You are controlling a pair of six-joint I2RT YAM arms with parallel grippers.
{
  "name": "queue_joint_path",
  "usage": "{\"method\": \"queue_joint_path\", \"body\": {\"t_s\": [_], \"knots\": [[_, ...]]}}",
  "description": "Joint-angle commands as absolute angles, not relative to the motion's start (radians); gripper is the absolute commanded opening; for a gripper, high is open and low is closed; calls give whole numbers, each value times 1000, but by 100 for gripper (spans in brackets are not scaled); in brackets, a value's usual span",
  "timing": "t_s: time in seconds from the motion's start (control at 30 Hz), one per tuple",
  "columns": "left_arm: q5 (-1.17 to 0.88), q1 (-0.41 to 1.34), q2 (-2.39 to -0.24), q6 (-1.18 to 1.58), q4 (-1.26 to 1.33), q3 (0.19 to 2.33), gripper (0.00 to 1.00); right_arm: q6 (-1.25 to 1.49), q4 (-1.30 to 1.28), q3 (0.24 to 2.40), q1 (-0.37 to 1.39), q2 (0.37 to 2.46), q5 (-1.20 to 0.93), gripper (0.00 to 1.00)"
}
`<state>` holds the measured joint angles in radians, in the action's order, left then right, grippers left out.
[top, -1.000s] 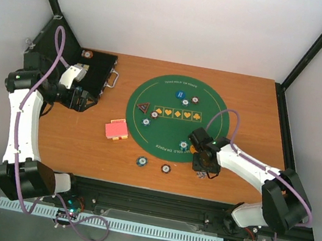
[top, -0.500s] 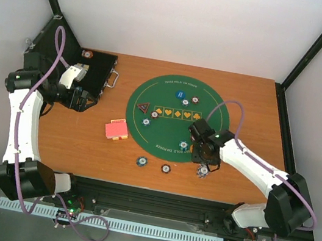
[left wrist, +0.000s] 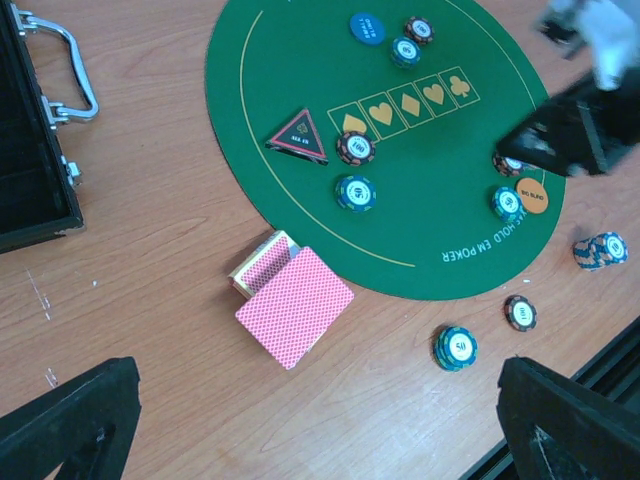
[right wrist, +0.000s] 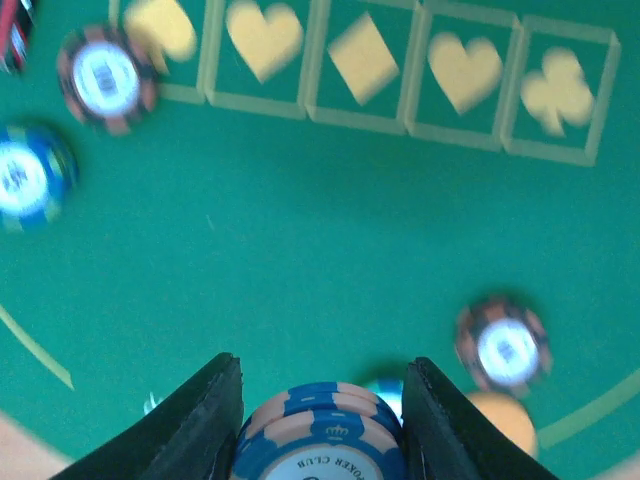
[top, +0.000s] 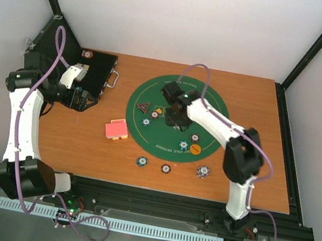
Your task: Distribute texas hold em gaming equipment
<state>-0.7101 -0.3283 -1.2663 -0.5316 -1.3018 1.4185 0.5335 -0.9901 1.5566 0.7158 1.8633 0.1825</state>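
I am holding my right pincer (right wrist: pixel 322 385) over the green mat (right wrist: pixel 330 250), and it is pinching a small stack of blue-and-orange chips (right wrist: pixel 320 445). My left pincer (left wrist: pixel 320 430) is hanging spread wide, well left of the mat. The red cards (left wrist: pixel 297 305) are lying on the counter (left wrist: pixel 150 280), just left of the mat.

A large round green felt mat (top: pixel 146 96) (left wrist: pixel 300 80) (right wrist: pixel 330 230) lies flat on the brown wooden counter (top: pixel 255 111) (left wrist: pixel 150 300), near its middle. Across the mat runs a row of yellow boxed suit symbols (left wrist: pixel 405 100) (right wrist: pixel 365 60), and pale lettering (left wrist: pixel 480 245) follows its rim. A black hard case (top: pixel 98 70) (left wrist: pixel 30 150) lies open at the counter's far left corner, apart from the mat, its metal handle (top: pixel 113 79) (left wrist: pixel 60 70) turned toward it. White walls surround the counter.
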Motion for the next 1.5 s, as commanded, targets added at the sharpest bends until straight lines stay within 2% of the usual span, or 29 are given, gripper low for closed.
{"method": "queue_joint_path", "body": {"t_s": [0.0, 0.23, 0.3, 1.17, 1.27, 1.33, 1.47], "knots": [[-725, -330, -1276, -533, -1297, 1442, 100, 454, -1031, 1850, 720, 2108, 193, 25], [-742, -330, -1300, -533, -1266, 1410, 100, 436, -1125, 2362, 693, 2452, 154, 23], [-750, -330, -1300, -530, -1253, 1398, 100, 436, -1121, 2415, 684, 2504, 146, 24], [-767, -330, -1302, -538, -1221, 1364, 100, 440, -965, 2431, 655, 2638, 86, 28], [-762, -330, -1300, -538, -1218, 1361, 100, 436, -965, 2433, 655, 2647, 82, 34], [-761, -330, -1299, -535, -1215, 1359, 100, 437, -966, 2434, 655, 2647, 80, 45], [-759, -330, -1301, -507, -1198, 1355, 100, 427, -989, 2458, 654, 2636, 102, 56]]}}
